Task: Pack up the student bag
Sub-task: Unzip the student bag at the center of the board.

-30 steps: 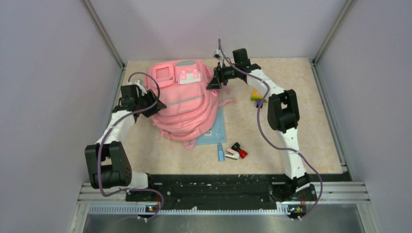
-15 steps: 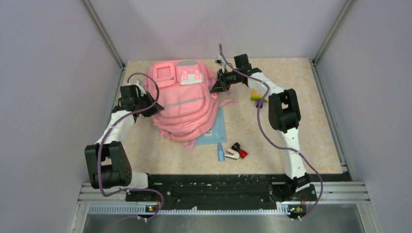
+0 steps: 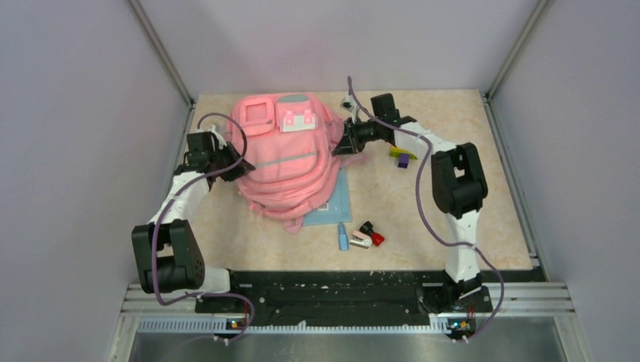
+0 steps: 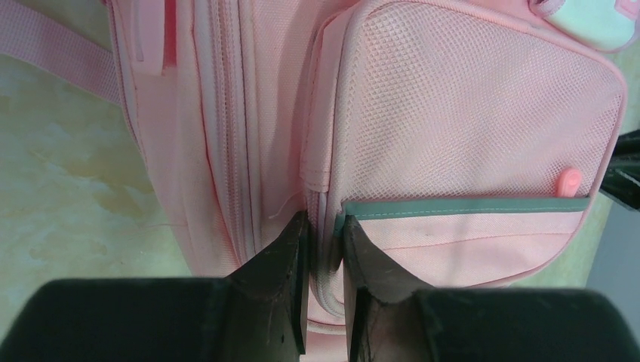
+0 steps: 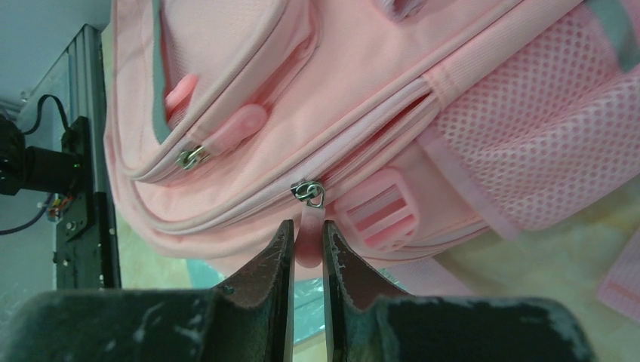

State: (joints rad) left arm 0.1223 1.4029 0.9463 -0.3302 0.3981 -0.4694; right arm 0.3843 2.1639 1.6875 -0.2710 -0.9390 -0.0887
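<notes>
The pink student bag lies flat at the back left of the table, front pockets up. My left gripper is at its left side, shut on a fold of the bag's fabric by a zipper seam, below the mesh pocket. My right gripper is at the bag's right side, shut on the pink rubber zipper pull that hangs from the metal slider of the main zipper.
A light blue book lies half under the bag's near edge. A blue marker, a pink-white item and a red-black item lie in front of it. A yellow-green and purple item lies right of the right gripper.
My right gripper has moved toward the near right along the bag's side and is now shut on the zipper pull. The left gripper has stayed in place.
</notes>
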